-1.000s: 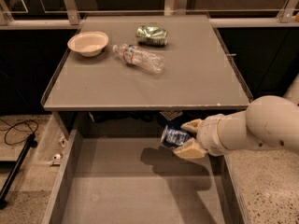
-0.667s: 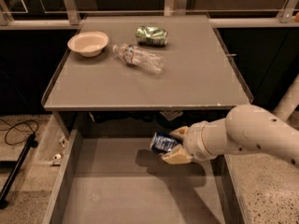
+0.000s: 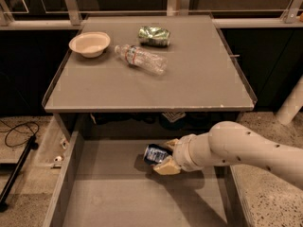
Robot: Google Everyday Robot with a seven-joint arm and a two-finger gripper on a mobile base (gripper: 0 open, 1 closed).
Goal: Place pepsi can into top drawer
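The top drawer (image 3: 118, 197) stands pulled open below the tabletop, wide and grey with a flat bottom. My gripper (image 3: 165, 156) reaches in from the right, low over the drawer's middle. Its tan fingers (image 3: 166, 167) are shut on the pepsi can (image 3: 155, 154), a small dark blue can with white markings, held on its side just above the drawer bottom. The white arm (image 3: 236, 148) runs off to the right edge.
On the grey tabletop (image 3: 199, 79) lie a beige bowl (image 3: 89, 43), a clear plastic bottle (image 3: 140, 58) on its side and a green shiny can (image 3: 154, 36). A black cable and stand (image 3: 19, 150) lie on the floor at left.
My gripper has moved left and down with the pepsi can, further into the open drawer and closer to its bottom.
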